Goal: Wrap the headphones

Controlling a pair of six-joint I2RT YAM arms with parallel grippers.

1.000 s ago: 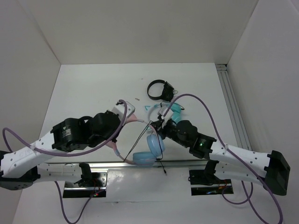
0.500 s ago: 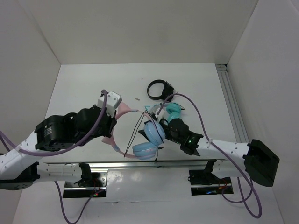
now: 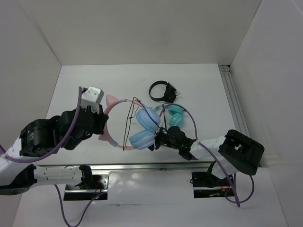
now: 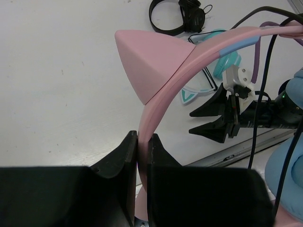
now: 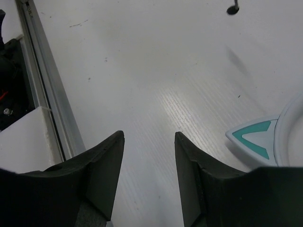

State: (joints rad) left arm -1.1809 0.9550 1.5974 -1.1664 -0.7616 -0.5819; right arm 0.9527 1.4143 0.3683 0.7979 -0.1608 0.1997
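Observation:
The headphones have a pink cat-eared headband (image 3: 112,100), two light blue ear cups (image 3: 147,118) and a thin black cable (image 3: 128,124) hanging in a loop. My left gripper (image 3: 101,128) is shut on the headband and holds the set above the table. In the left wrist view the band (image 4: 158,92) runs up from between my fingers (image 4: 143,142), with one ear cup (image 4: 289,165) at the right. My right gripper (image 3: 154,143) is open and empty, low by the lower ear cup. The right wrist view (image 5: 149,137) shows only bare table between its fingers.
Teal-cupped white-banded headphones (image 3: 176,115) lie just behind the right gripper; one cat ear shows in the right wrist view (image 5: 255,137). Small black headphones (image 3: 161,91) lie farther back. A metal rail (image 5: 42,80) runs along the near table edge. A cable plug (image 5: 232,9) hangs above the table.
My left gripper has carried the headphones left and back. My right gripper has dropped low toward the near edge, away from the cable.

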